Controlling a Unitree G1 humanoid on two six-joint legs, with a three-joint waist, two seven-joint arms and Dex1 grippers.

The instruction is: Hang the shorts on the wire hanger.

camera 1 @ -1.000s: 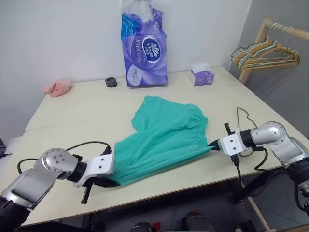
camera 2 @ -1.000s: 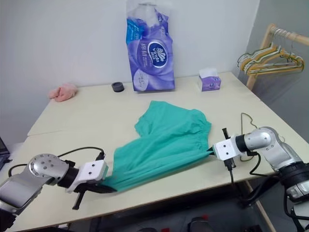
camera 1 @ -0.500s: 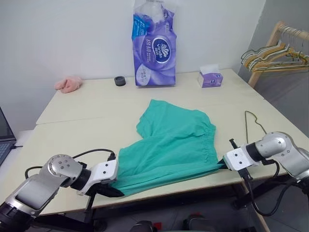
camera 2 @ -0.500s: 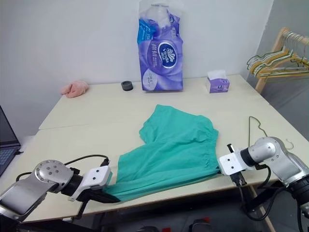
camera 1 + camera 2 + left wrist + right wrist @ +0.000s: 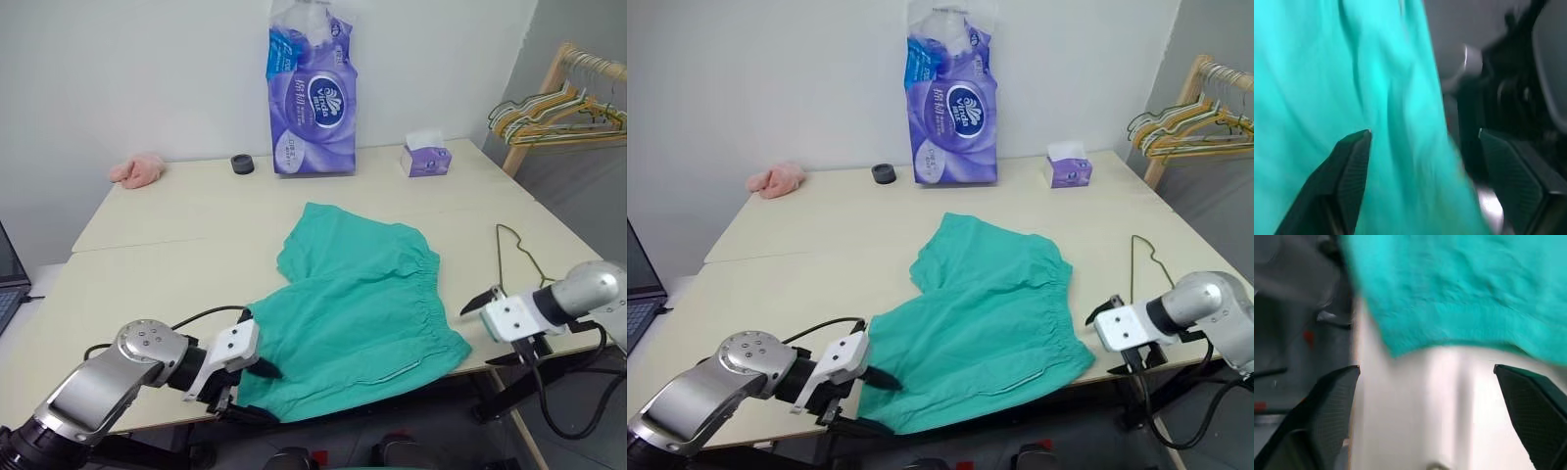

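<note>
Near the front edge of the table point(image 5: 147, 245) the shorts point(image 5: 362, 304) lie spread flat, their gathered waistband toward the right front corner and one leg reaching back toward the middle of the tabletop, the lower hem slightly over the front edge. The left gripper point(image 5: 253, 384) sits at the shorts' front left corner with its fingers spread apart, one finger over the cloth and one below the table edge, nothing clamped between them; in its wrist view the teal cloth lies between the parted fingers point(image 5: 1352, 161). The right gripper point(image 5: 478, 302) hovers just beside the waistband's right end, its jaws wide apart and apart from the cloth, gripping nothing. The wire hanger point(image 5: 511, 250) lies flat along the right edge of the table, beside the shorts and just behind the right gripper, not touching the cloth. Along the back edge stand a tall purple pack of tissue rolls point(image 5: 313, 93), a small black ring point(image 5: 241, 164) and a purple tissue box point(image 5: 425, 159); a pink cloth point(image 5: 137, 171) lies at the back left corner. Beyond the right edge, a wooden rack point(image 5: 549, 83) carries bunched hangers point(image 5: 549, 117).
</note>
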